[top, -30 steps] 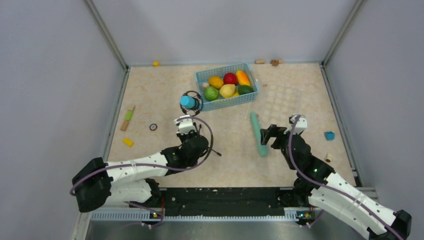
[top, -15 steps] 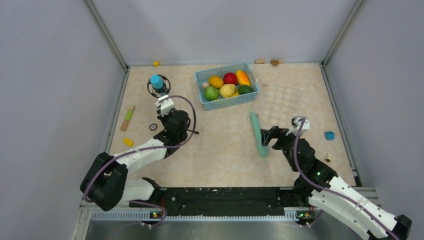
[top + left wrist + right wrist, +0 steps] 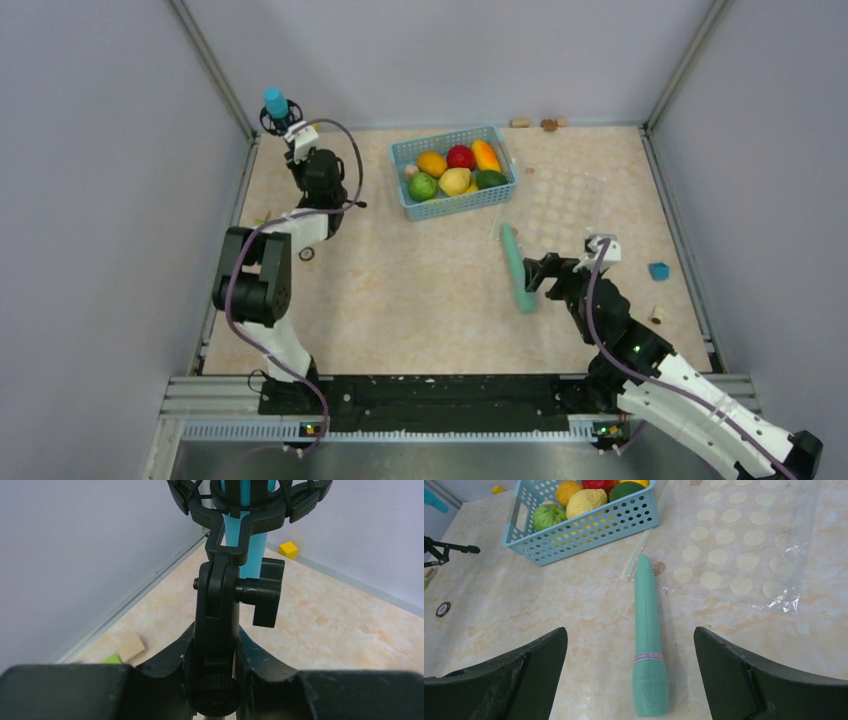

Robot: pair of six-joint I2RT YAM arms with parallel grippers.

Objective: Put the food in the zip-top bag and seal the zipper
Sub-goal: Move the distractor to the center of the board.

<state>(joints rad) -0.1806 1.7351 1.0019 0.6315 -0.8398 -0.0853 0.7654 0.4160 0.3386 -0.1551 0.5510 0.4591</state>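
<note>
The left claw pinches a black holder at the tabletop's far-left corner; the right claw is spread beside a teal stick. The food sits in a blue basket near the far edge, with the zip-top bag flat beside it.

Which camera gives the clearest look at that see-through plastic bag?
The right wrist view: the zip-top bag lies flat and close, its pale dots and crinkled corner plain. The top external view shows only a faint sheen right of the basket. The left wrist view misses it.
</note>
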